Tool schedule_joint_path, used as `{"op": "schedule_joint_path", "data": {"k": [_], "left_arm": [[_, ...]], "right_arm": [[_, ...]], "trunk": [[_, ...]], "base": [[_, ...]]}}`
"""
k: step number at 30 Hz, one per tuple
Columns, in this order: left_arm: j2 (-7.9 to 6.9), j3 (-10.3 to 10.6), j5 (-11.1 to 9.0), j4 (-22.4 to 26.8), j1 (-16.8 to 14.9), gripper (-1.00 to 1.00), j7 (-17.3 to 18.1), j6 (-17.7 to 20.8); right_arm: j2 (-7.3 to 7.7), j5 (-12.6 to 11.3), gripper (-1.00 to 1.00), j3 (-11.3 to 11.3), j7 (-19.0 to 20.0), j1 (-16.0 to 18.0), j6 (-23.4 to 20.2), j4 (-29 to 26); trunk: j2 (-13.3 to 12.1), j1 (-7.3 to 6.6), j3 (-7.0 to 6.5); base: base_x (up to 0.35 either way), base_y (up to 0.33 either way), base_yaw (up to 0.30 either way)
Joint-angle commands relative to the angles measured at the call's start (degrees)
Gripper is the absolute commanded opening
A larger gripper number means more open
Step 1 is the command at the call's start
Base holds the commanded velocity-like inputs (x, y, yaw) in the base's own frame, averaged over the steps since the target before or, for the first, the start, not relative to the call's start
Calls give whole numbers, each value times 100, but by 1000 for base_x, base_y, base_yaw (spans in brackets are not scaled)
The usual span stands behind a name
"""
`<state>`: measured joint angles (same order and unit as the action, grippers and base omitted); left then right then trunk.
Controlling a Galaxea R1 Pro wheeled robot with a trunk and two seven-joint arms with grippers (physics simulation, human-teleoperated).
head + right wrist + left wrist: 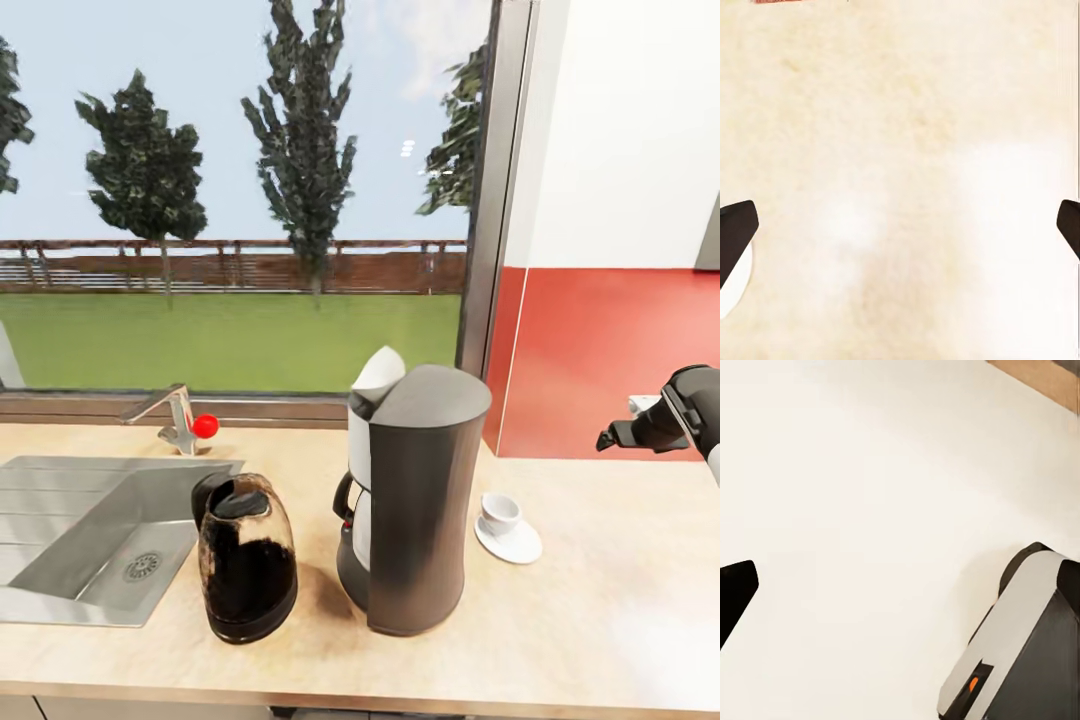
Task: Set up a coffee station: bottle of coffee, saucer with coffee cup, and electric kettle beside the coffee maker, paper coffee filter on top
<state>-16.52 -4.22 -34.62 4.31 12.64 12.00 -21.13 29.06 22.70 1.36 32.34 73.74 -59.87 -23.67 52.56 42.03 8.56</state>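
The dark grey coffee maker (418, 500) stands on the kitchen countertop (600, 600), with the white paper coffee filter (379, 372) resting on its top. Close to its left is the glass electric kettle (246, 560). To its right the coffee cup (499, 512) sits on the saucer (512, 545). My right gripper (607, 440) hovers above the counter, right of the cup, open and empty (900, 225). In the left wrist view one black fingertip (735, 589) of my left gripper shows over pale floor, holding nothing. The bottle of coffee is out of view.
A steel sink (90, 540) with a red-knobbed faucet (185, 420) is set into the counter on the left. A big window runs behind; a red and white wall (600, 340) is at the right. Part of my own body (1020, 652) appears under the left wrist.
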Motion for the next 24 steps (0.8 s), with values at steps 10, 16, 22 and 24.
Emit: {"op": "schedule_joint_path", "data": {"k": [10,16,22,24], "left_arm": [[156,-45,-20,459,-3,100,38,13],[244,-49,220,600,-7,100,-236,21],[271,-48,221,671,-7,100,-241,34],[271,-50,216,705,-7,100,-242,43]], "right_arm": [[-51,-102,100,-127,-591,9,1150,1103],[94,-195,100,-222,-970,9,1633,1372],[145,-196,100,-222,-1191,9,1940,1632],[144,-196,100,-223,-1213,9,1959,1647]], "trunk": [[-397,-219,-172],[-638,-351,-280],[-878,-483,-388],[-959,-527,-424]], "base": [[0,0,0],[0,0,0],[0,0,0],[0,0,0]]}}
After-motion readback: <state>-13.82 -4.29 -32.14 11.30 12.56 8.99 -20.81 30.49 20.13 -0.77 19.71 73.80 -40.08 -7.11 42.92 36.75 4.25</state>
